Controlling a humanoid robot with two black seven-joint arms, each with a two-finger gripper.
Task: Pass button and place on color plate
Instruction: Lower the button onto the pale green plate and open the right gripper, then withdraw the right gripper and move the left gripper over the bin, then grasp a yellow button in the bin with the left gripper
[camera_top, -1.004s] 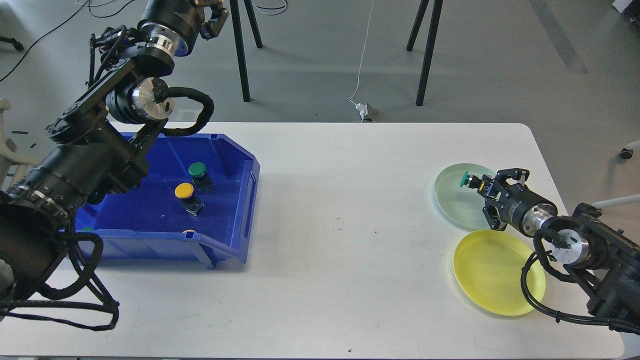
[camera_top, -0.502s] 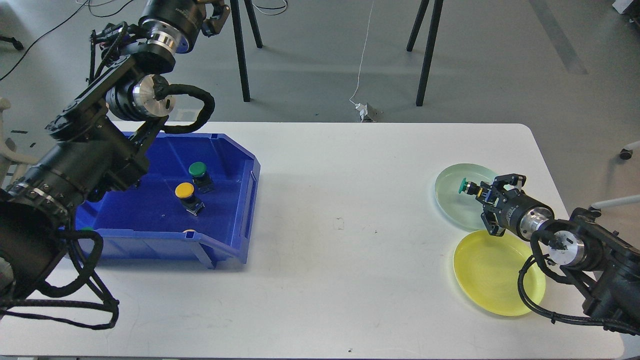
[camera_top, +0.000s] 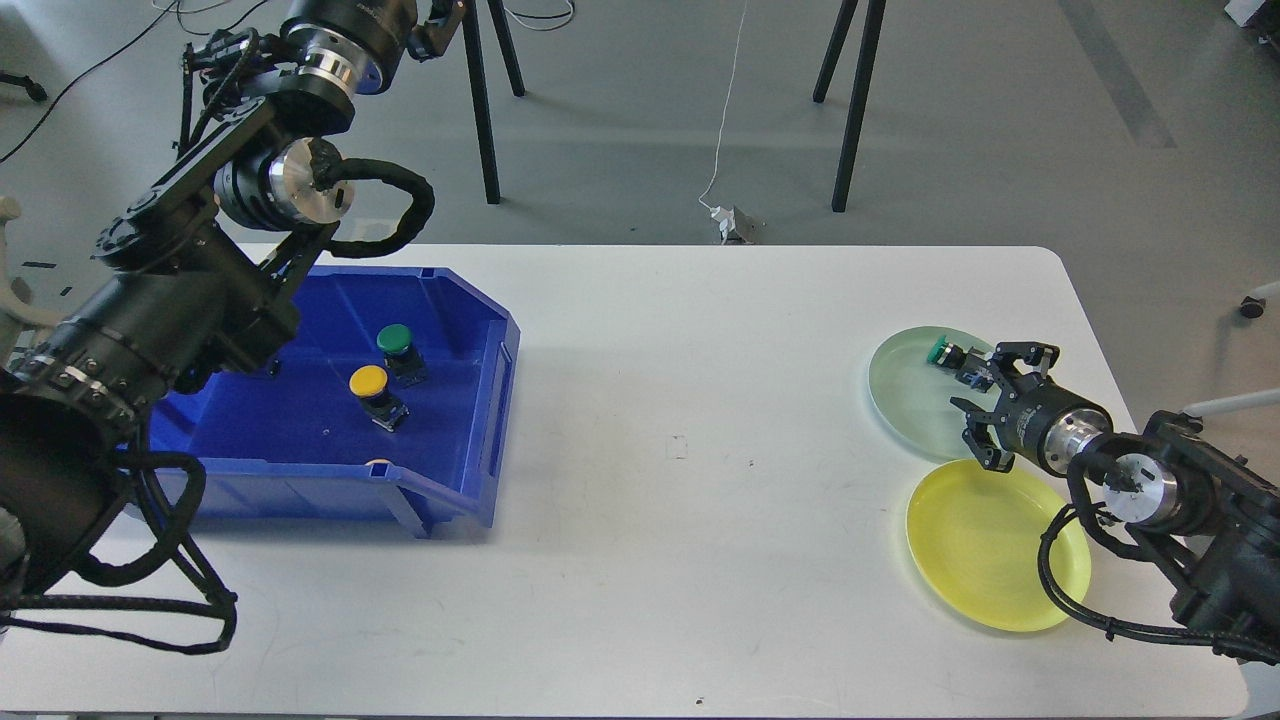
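A green-capped button (camera_top: 943, 352) lies on its side on the pale green plate (camera_top: 912, 405) at the right of the table. My right gripper (camera_top: 973, 392) is open just right of it, with its upper finger (camera_top: 1008, 352) beside the button's body and apart from the cap. The yellow plate (camera_top: 990, 545) sits just in front of the green one and has nothing on it. A blue bin (camera_top: 480, 420) at the left holds a green button (camera_top: 396, 341) and a yellow button (camera_top: 369, 382). My left gripper (camera_top: 432, 18) is raised at the top edge, behind the bin, and is partly cut off.
My left arm (camera_top: 180, 300) hangs over the bin's left side and hides part of it. A small pale object (camera_top: 378, 463) shows at the bin's front wall. Black stand legs (camera_top: 480, 100) and a white cable (camera_top: 722, 130) are on the floor beyond the table.
My right gripper has opened and the green button has gone from its fingers onto the green plate. The gripper has drawn back slightly. My left arm has shifted a little.
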